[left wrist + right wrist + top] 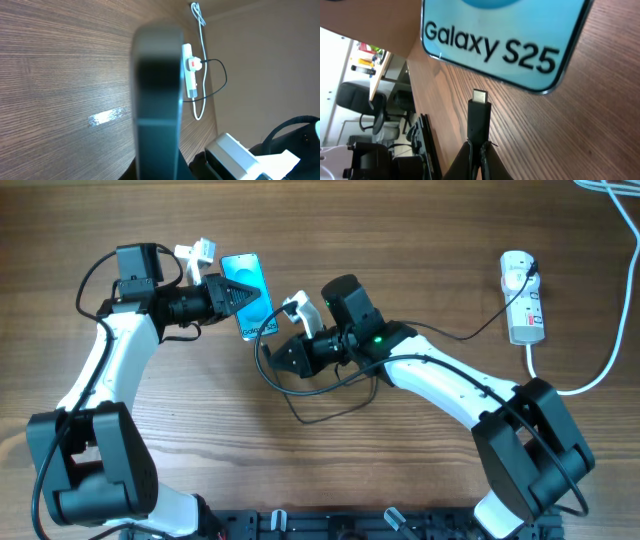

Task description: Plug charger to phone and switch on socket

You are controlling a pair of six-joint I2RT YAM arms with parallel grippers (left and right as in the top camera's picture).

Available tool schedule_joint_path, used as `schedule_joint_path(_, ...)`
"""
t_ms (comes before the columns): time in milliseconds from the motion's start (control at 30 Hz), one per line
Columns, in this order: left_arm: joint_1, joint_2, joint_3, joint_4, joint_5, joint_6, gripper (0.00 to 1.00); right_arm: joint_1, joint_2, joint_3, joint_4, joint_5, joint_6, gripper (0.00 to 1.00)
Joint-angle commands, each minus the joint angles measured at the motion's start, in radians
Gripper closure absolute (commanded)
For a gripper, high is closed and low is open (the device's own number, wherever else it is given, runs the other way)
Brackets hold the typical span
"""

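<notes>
The charger plug [480,112] is sitting pinched between the right gripper's [476,150] closed fingers. Its tip is pointing at the bottom edge of the Galaxy S25 phone [505,40], just short of touching. The left gripper [234,296] is clamping the phone. The socket [524,300] is lying well apart on the wooden table [200,410].

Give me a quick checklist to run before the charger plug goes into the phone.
1. Left hand gripping phone: ok.
2. Right hand pinching charger plug: ok.
3. Plug tip facing the phone's bottom edge: ok.
4. Tip lined up with the port: cannot tell, port not visible.
5. Plug seated in phone: not ok, a gap shows.
6. Socket switched on: cannot tell.
</notes>
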Motion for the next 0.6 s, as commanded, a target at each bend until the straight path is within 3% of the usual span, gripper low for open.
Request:
schedule_joint_path(0, 0.0, -0.025, -0.003, 0.008, 0.014, 0.011, 0.96, 0.006, -0.005, -0.008, -0.001, -0.022, -0.021, 0.96)
schedule_joint_path(567, 0.0, -0.025, -0.003, 0.006, 0.015, 0.004, 0.96, 0.006, -0.005, -0.008, 0.057, 0.033, -0.01, 0.96)
